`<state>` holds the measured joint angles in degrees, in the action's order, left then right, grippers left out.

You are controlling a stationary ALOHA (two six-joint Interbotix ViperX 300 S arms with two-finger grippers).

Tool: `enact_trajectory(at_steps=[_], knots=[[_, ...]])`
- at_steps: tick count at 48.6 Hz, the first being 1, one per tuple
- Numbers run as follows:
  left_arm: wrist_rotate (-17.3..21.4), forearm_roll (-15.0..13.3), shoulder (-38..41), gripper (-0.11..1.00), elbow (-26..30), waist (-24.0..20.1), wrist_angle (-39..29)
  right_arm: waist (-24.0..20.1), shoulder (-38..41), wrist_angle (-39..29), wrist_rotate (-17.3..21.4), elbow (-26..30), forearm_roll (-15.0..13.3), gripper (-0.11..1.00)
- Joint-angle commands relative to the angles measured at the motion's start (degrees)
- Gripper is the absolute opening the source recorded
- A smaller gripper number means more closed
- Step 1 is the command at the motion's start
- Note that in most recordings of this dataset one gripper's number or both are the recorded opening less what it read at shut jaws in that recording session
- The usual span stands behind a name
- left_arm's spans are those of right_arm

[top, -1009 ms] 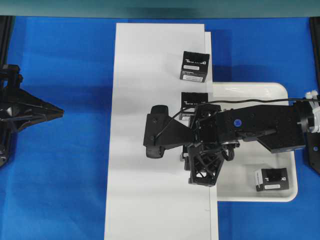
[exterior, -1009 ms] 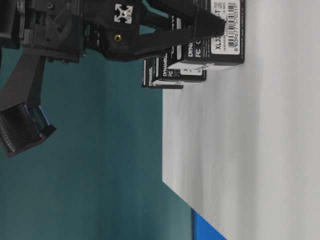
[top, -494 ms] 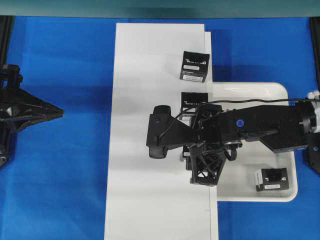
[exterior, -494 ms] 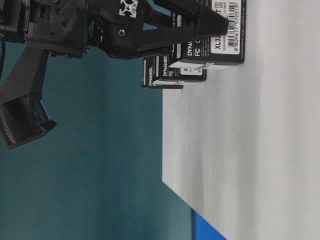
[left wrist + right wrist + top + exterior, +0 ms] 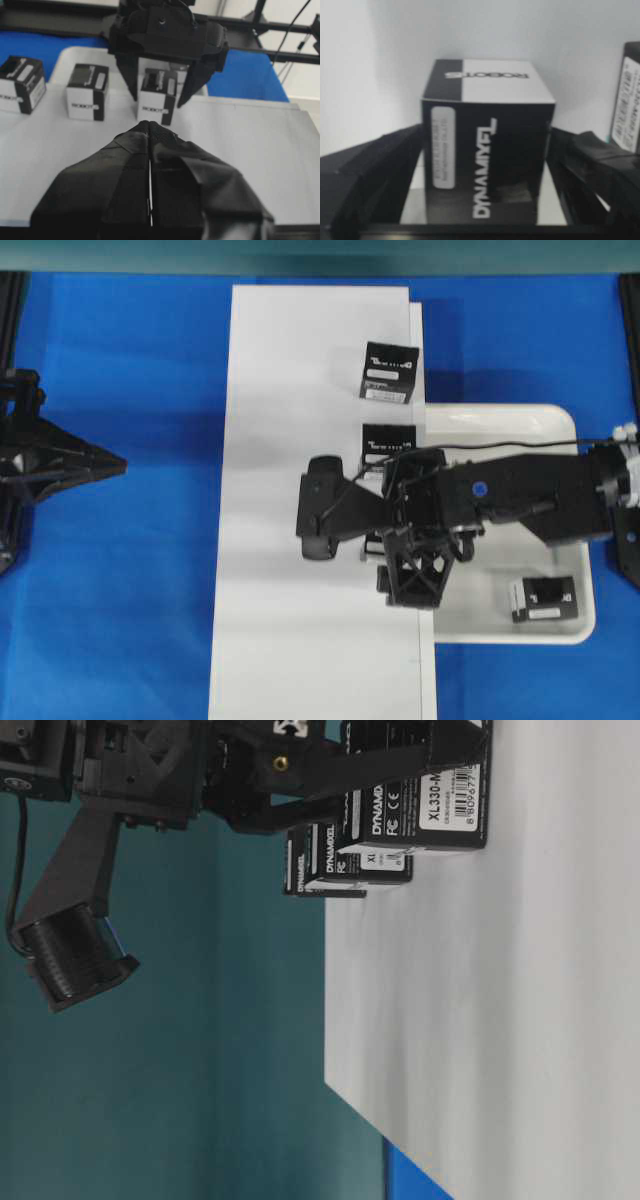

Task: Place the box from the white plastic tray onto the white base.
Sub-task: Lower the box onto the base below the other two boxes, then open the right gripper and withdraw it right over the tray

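Observation:
The box (image 5: pixel 487 145), a small black carton with white lettering, stands on the white base (image 5: pixel 290 390) as the nearest of a row of three. My right gripper (image 5: pixel 487 170) straddles it, open, and a strip of white base shows between each finger and the box's sides. From the left wrist view the box (image 5: pixel 156 95) sits between the two spread black fingers (image 5: pixel 131 80). The white plastic tray (image 5: pixel 520 420) lies to the right of the base. My left gripper (image 5: pixel 149 125) is shut and empty, far to the left over the blue table.
Two more black boxes (image 5: pixel 389 372) (image 5: pixel 385 443) stand on the base beyond the right gripper. Another black carton (image 5: pixel 543 598) lies in the tray's near right corner. Blue cloth (image 5: pixel 130 620) surrounds the base and the tray.
My right gripper's fingers have spread away from the box's sides, letting it go. The box stays where it stood on the base. The left arm has not moved.

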<state>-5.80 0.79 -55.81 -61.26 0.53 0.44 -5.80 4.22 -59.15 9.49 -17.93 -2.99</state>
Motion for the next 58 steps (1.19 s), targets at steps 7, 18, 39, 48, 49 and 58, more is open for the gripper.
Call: enact_trajectory(at_steps=[7, 18, 39, 48, 49, 58], knots=[[-0.1, 0.2, 0.4, -0.05, 1.6, 0.9, 0.6, -0.2, 0.1, 0.3, 0.1, 0.4, -1.6, 0.96], [-0.1, 0.2, 0.4, -0.05, 1.6, 1.1, 0.4, -0.2, -0.1, 0.4, 0.4, 0.5, -1.6, 0.96], [-0.1, 0.2, 1.0, -0.05, 1.6, 1.4, 0.4, 0.4, -6.5, 5.1, 2.5, -0.5, -1.6, 0.96], [-0.1, 0.2, 0.8, -0.05, 1.6, 1.4, 0.6, 0.8, -12.3, 5.7, 2.7, -1.3, -1.6, 0.96], [-0.1, 0.1, 0.7, -0.05, 1.6, 1.4, 0.6, 0.9, -13.0, 5.9, 2.7, -1.4, -1.6, 0.96], [-0.3, 0.1, 0.3, -0.05, 1.6, 1.4, 0.4, 1.5, -18.6, 10.2, 2.5, -2.9, -1.6, 0.96]])
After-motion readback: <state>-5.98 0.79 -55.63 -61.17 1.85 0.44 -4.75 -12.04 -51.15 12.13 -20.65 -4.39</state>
